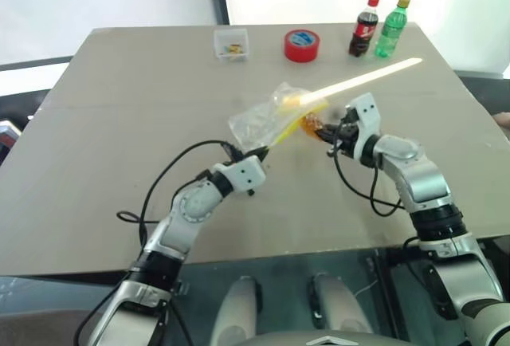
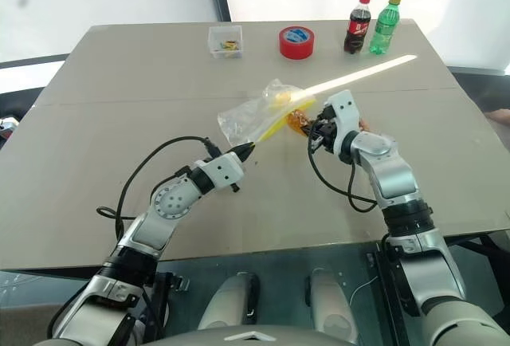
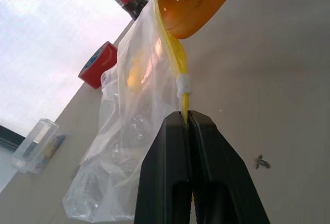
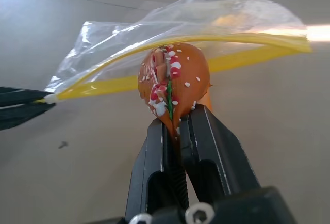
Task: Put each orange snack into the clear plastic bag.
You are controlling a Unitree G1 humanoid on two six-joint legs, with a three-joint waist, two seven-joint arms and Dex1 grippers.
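Right wrist view shows the right gripper (image 4: pixel 178 126) pinching an orange snack (image 4: pixel 172 82) at the clear plastic bag (image 1: pixel 267 119) mouth, not yet inside. The left gripper (image 3: pixel 188 126) clamps the bag's yellow strip above the table (image 1: pixel 119 123). One yellowish shape already shows inside, so this looks like the second snack.

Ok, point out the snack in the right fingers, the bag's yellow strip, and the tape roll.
snack (image 4: pixel 172 82): right wrist view, on its orange wrapped body above the fingers.
bag (image 3: pixel 174 53): left wrist view, on the yellow strip along its edge.
tape roll (image 1: pixel 302 45): left eye view, on its red side.
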